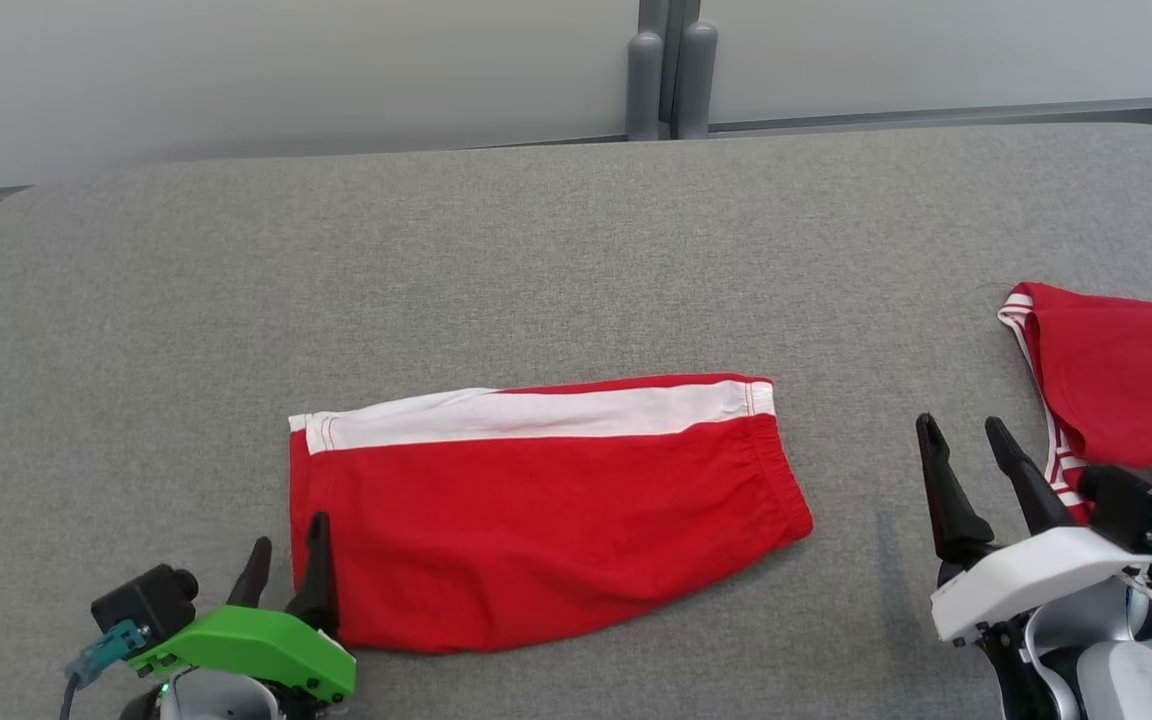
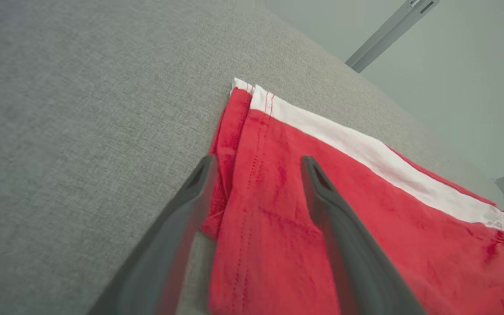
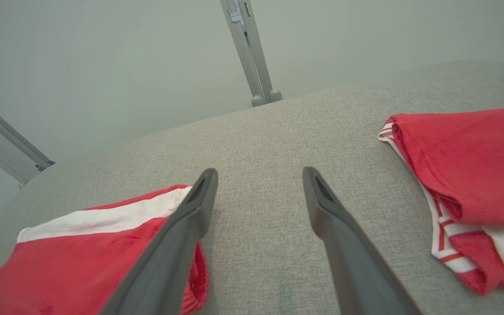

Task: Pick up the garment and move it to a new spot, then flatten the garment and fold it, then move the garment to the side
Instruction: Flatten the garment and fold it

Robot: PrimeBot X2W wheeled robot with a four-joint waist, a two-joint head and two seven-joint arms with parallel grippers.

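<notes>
- The left claw (image 1: 288, 535) stands spread, pinching nothing. The folded red shorts (image 1: 546, 520) lie just ahead of it, and their leg hem runs between its two fingers.
- The shorts lie flat and doubled on the grey table (image 1: 536, 250), so the fold looks done. The claw likely sits at this corner because it has just let go of the cloth there.
- The right claw (image 1: 960, 425) is spread too, over bare table. The shorts' waistband end is near on its left and a second red garment (image 1: 1126, 380) near on its right. It probably is about to grip the shorts.
- The left wrist view shows the hem's two layers slightly offset, which the head view flattens. Whether the fingertips touch cloth I cannot tell.
- The right wrist view shows the second garment's striped trim, partly hidden behind the right arm in the head view.
</notes>
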